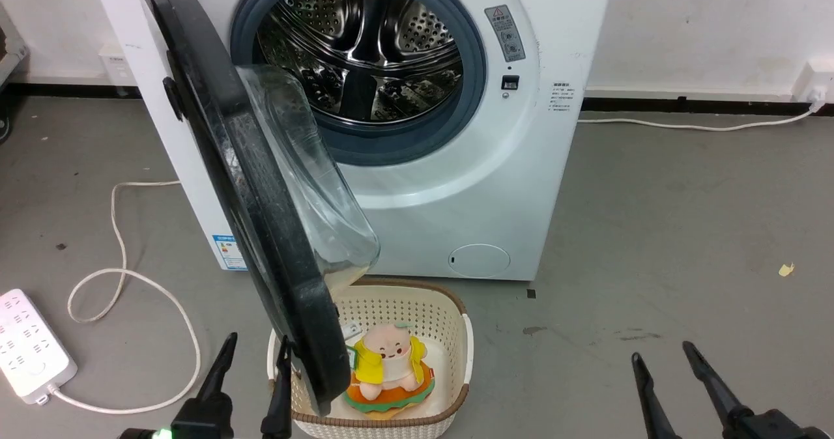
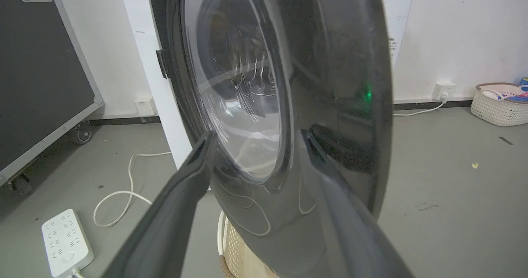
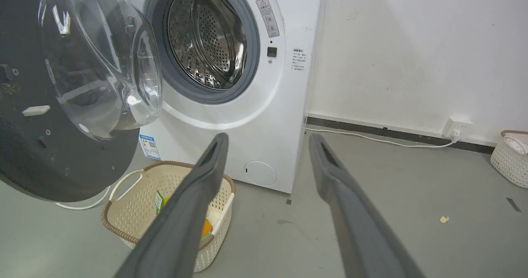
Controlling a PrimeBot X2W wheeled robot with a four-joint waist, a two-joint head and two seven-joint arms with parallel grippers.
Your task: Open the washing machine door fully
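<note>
Clearly the washing machine door [image 1: 251, 217] is wide open. It stands roughly square to the front of the washing machine [image 1: 456, 185], hinged on the machine's left side, and its lower rim hangs over the basket [image 1: 464, 335] on the floor just in front of the machine.

Our left gripper [image 1: 258, 340] sits low by the door's outer face, fingers apart and clamped on nothing. The finger nearer the door is just beside the glossy rim, but we cannot tell whether it touches. Our right gripper [image 1: 661, 351] waits well out from the machine's right corner, fingers also spread and empty.

We judge the main risk to be our own left arm. It is on the side towards which the door has swung, so it could push the door back or be struck by it. A push on the slick black rim may also slip off and let the door drift back towards the drum [image 1: 358, 42]. Reaching to the inner face could knock the basket and its plush toy [image 1: 391, 367]. The power strip [image 1: 29, 344] and its cable lie on the floor left of the machine, where they could snag our wheels.
</note>
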